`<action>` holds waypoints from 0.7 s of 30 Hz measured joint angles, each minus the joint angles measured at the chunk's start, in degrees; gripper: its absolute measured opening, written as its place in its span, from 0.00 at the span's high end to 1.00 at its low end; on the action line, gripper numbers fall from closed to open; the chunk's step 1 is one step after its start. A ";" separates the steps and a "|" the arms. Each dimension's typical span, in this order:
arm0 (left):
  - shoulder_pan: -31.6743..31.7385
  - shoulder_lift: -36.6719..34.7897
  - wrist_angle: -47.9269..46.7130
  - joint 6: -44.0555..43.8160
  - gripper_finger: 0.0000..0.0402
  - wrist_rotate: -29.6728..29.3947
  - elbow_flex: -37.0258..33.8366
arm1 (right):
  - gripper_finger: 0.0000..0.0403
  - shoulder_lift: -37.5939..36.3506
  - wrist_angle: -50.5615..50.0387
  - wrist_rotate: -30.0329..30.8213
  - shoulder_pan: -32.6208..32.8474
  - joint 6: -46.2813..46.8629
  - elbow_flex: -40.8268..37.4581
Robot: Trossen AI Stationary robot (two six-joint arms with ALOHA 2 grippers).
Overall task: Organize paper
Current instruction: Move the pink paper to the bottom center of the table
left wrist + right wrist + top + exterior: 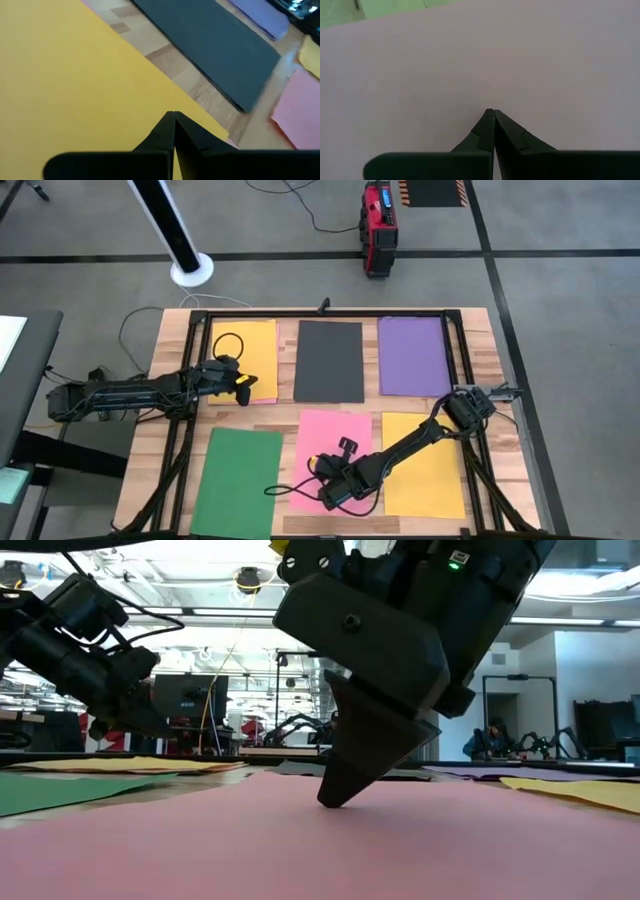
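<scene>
our right gripper (335, 800), jaws clenched on nothing, presses its tip on the pink sheet (338, 442) lying directly beneath it, near centre, long axis near-to-far, while our left gripper (243, 387), also clenched, hovers over the far-left yellow sheet (252, 343).

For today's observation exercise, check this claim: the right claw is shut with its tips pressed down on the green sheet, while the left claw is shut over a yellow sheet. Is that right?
Not quite. The right claw is shut, but its tips rest on the pink sheet, as the high view and right wrist view show; the green sheet lies beside it. The left claw is indeed shut over a yellow sheet.
</scene>
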 joint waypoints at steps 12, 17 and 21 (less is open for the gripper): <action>-5.96 -0.04 0.29 9.09 1.00 12.81 8.06 | 1.00 0.17 -0.69 0.49 -1.02 -9.52 2.20; -12.94 -0.04 0.64 10.34 1.00 11.38 10.27 | 1.00 0.15 -0.53 -1.27 -1.27 -18.10 2.24; -17.61 -0.02 1.52 11.02 1.00 6.04 10.42 | 1.00 -1.01 -0.35 -4.02 -1.22 -23.94 1.74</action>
